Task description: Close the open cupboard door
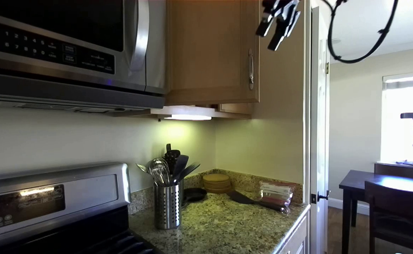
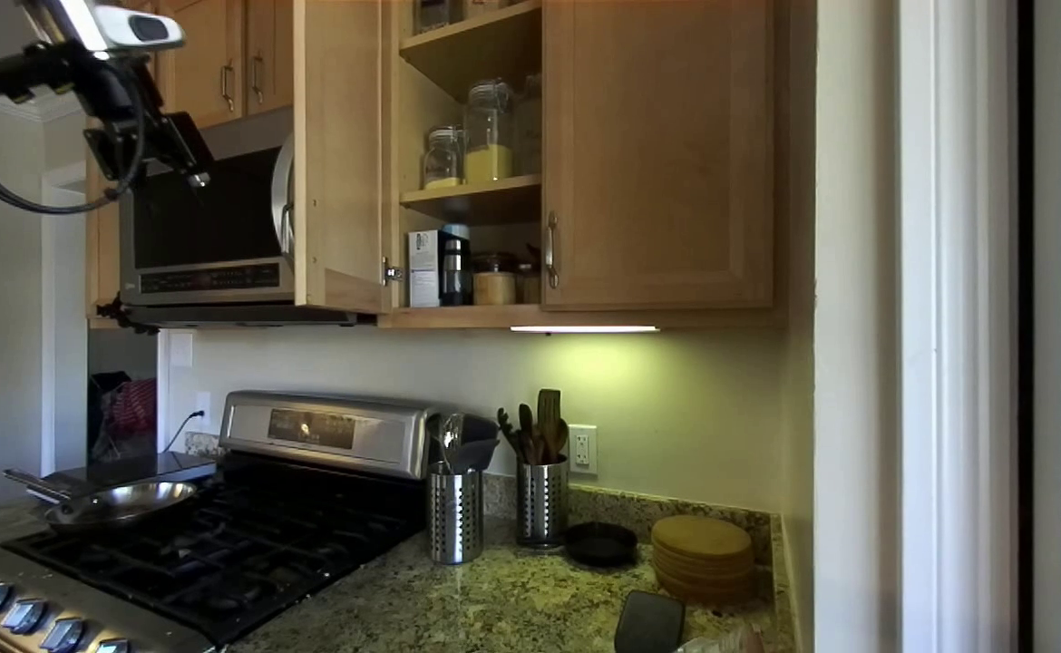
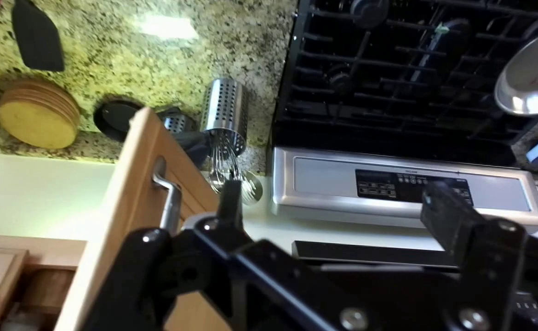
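Note:
The cupboard door [image 1: 210, 53] is light honey-brown wood and stands open, swung out from the cabinet. Its inner face [image 2: 342, 163] shows in an exterior view, with the shelves uncovered. Its slim silver handle [image 1: 251, 68] is near the free edge. In the wrist view the door [image 3: 126, 193] is on the left, with its handle [image 3: 171, 204] beside my left finger. My gripper [image 3: 335, 202] is open and empty, on the handle side of the door. It also shows high up in both exterior views [image 1: 268, 39] [image 2: 197, 174]. I cannot tell whether it touches the door.
A steel microwave [image 1: 136, 88] adjoins the door on its hinge side. A closed cupboard door [image 2: 657, 163] is beside the open shelves, which hold glass jars [image 2: 489, 136]. Below are the stove [image 2: 222, 526], a pan [image 2: 122, 503] and utensil holders [image 2: 455, 517] on the granite counter.

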`<state>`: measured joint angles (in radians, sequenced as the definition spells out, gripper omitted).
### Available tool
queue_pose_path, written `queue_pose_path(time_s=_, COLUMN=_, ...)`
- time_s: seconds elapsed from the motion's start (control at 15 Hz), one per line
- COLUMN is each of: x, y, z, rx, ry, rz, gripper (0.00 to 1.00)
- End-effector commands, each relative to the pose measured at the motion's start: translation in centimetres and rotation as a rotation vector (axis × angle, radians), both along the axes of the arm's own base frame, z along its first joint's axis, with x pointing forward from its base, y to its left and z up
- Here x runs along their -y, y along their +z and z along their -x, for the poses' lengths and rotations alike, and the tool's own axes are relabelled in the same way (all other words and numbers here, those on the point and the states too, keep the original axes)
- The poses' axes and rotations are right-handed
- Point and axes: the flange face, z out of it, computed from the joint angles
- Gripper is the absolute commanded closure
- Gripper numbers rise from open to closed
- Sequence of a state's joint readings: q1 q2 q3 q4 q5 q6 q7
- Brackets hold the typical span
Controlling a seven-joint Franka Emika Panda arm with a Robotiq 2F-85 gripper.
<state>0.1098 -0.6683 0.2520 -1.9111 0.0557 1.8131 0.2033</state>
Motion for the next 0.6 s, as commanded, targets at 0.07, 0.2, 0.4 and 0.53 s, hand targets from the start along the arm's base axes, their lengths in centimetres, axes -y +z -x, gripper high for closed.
queue_pose_path(time_s=0.07, x=-2.3, y=-1.2, z=-6.7, rx=0.081, ry=0.090, rz=-0.031, gripper=0.00)
queue_pose_path(time_s=0.2, x=-2.5, y=-1.1, z=-8.4, rx=0.102, ry=0.104, rz=-0.040, gripper=0.03)
queue_pose_path(time_s=0.4, x=-2.3, y=-0.1, z=-9.6, rx=0.132, ry=0.101, rz=-0.047, gripper=0.29)
queue_pose_path(time_s=0.53, x=-1.7, y=1.0, z=-9.9, rx=0.160, ry=0.076, rz=-0.035, gripper=0.42)
